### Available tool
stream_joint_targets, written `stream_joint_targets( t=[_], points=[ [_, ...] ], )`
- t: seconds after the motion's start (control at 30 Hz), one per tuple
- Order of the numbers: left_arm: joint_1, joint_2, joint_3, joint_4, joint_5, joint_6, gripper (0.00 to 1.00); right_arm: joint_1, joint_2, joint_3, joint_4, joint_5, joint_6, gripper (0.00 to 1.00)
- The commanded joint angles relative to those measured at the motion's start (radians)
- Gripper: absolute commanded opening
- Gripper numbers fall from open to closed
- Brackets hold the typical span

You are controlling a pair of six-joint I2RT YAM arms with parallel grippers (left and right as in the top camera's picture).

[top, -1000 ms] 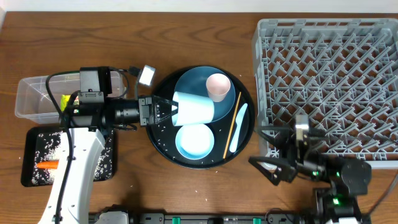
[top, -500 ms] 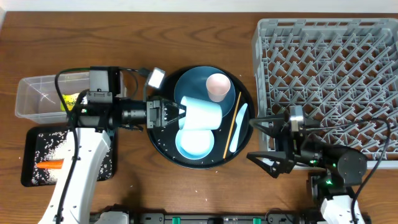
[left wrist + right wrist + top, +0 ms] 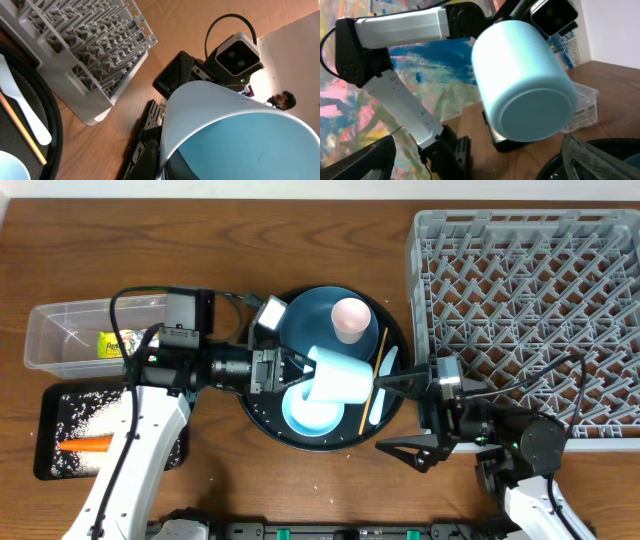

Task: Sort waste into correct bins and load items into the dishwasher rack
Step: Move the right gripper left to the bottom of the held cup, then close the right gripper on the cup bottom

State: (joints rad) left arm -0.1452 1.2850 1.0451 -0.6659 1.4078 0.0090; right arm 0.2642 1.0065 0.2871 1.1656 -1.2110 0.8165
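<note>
Overhead, the light-blue cup (image 3: 336, 376) hangs on its side above the round black tray (image 3: 250, 415) at the middle of the worktop. Its mouth is toward the left pincer (image 3: 296, 370), which is clamped on its rim. Its base points at the right pincer (image 3: 386, 416), whose jaws stand wide apart just beside it, toward the worktop's front edge. The right wrist view shows that base at a slant, with nothing between the fingers.

The step in hand looks like loading the cup, by way of a handover from arm to arm. The next move would call for the right pincer to slide over the cup's broad body and close firmly before the left lets go, since the smooth round wall could slip. The cup then has to travel to the dishwasher rack (image 3: 520, 300) in the worktop's back right corner. The pale-pink cup (image 3: 350, 318), dark-blue plate (image 3: 310, 315) and chopstick (image 3: 367, 405) wait on the tray.
</note>
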Motion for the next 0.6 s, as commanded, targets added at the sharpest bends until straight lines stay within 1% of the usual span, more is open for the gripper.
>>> stream_joint_targets(
  t=[0.0, 0.17, 0.33, 0.57],
  points=[
    [-0.005, 0.002, 0.003, -0.002, 0.022, 0.024, 0.07, 0.014, 0.029, 0.011, 0.005, 0.042, -0.069, 0.99],
    [-0.005, 0.002, 0.003, -0.004, 0.022, 0.024, 0.07, 0.014, 0.076, 0.011, 0.019, 0.084, -0.133, 0.99],
    [-0.005, 0.002, 0.003, -0.003, 0.021, 0.024, 0.07, 0.021, 0.106, 0.012, 0.142, 0.094, -0.125, 0.99],
    [-0.005, 0.002, 0.003, -0.003, 0.022, 0.024, 0.07, 0.053, 0.12, 0.012, 0.148, 0.146, -0.129, 0.99]
  ],
)
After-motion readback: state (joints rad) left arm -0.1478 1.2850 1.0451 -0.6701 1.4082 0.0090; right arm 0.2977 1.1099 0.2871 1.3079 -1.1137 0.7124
